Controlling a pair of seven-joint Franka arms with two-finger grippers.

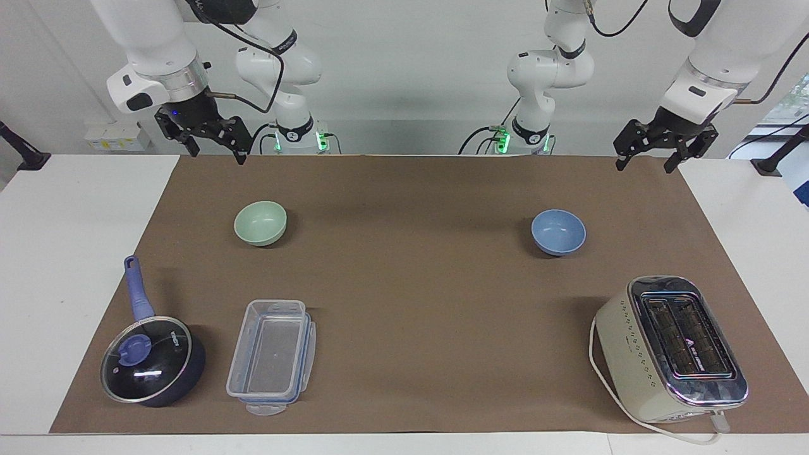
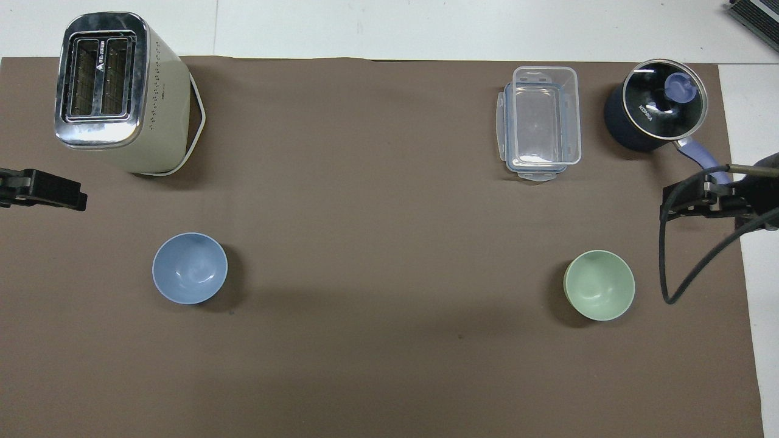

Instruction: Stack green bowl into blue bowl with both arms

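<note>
The green bowl (image 1: 260,222) stands upright and empty on the brown mat toward the right arm's end; it also shows in the overhead view (image 2: 599,285). The blue bowl (image 1: 558,232) stands upright and empty toward the left arm's end, also in the overhead view (image 2: 190,267). The bowls are far apart. My right gripper (image 1: 217,155) hangs open and empty in the air over the mat, well above the green bowl. My left gripper (image 1: 644,167) hangs open and empty over the mat, above the blue bowl. Their tips show in the overhead view (image 2: 694,201) (image 2: 42,188).
A cream toaster (image 1: 670,347) with a white cord stands farther from the robots than the blue bowl. A clear lidded food box (image 1: 272,357) and a dark saucepan with a glass lid and blue handle (image 1: 152,360) stand farther from the robots than the green bowl.
</note>
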